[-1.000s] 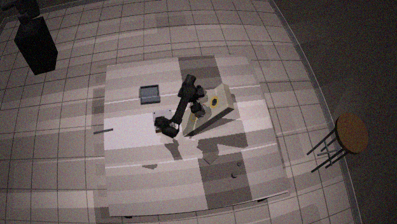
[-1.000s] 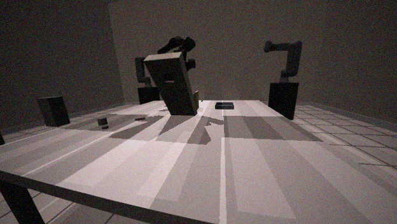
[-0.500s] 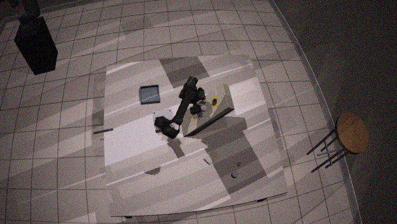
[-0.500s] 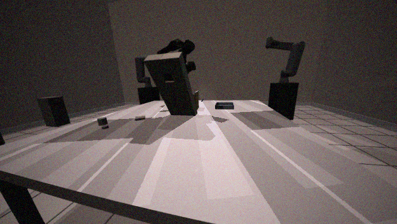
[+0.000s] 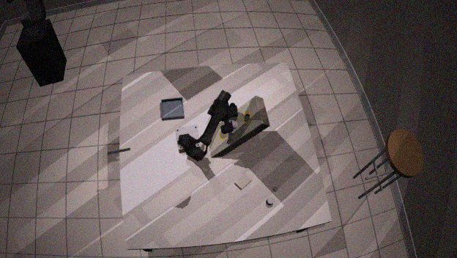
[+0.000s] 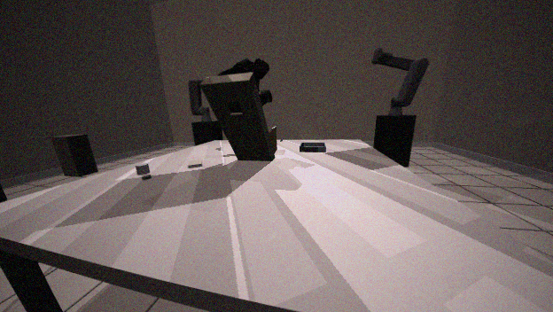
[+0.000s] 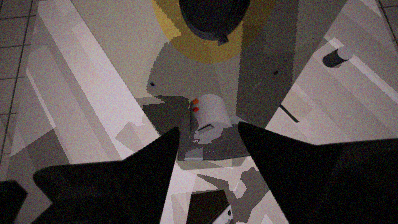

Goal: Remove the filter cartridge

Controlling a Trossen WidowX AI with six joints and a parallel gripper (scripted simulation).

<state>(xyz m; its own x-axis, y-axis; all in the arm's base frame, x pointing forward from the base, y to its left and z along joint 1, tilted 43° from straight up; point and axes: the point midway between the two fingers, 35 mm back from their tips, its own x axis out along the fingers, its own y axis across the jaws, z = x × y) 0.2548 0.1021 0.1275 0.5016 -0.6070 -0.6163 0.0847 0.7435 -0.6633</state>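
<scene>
The tilted service panel (image 5: 257,106) (image 6: 241,133) (image 7: 115,30) has a dark round opening (image 5: 247,117) (image 7: 212,17) with small edge notches, inside a yellow ring (image 7: 166,17). A pale cylinder (image 7: 212,111), apparently the cartridge, is out of that opening, low at the panel's face. It has a dark slot on its near end and red and orange marks beside it; its exact contact is unclear. My gripper (image 7: 208,128) is open, with fingertips either side of the cylinder in the wrist view and gaps at both sides. The blue-grey tray (image 5: 172,99) (image 6: 313,150) holds nothing visible.
A small round container (image 5: 269,202) (image 6: 143,169) (image 7: 331,60), a small disc (image 5: 275,189) and a flat square piece (image 5: 242,182) lie on the table, beyond the panel from the arm's base. A thin rod (image 5: 119,150) lies at the left edge. Hard shadows cross the panel.
</scene>
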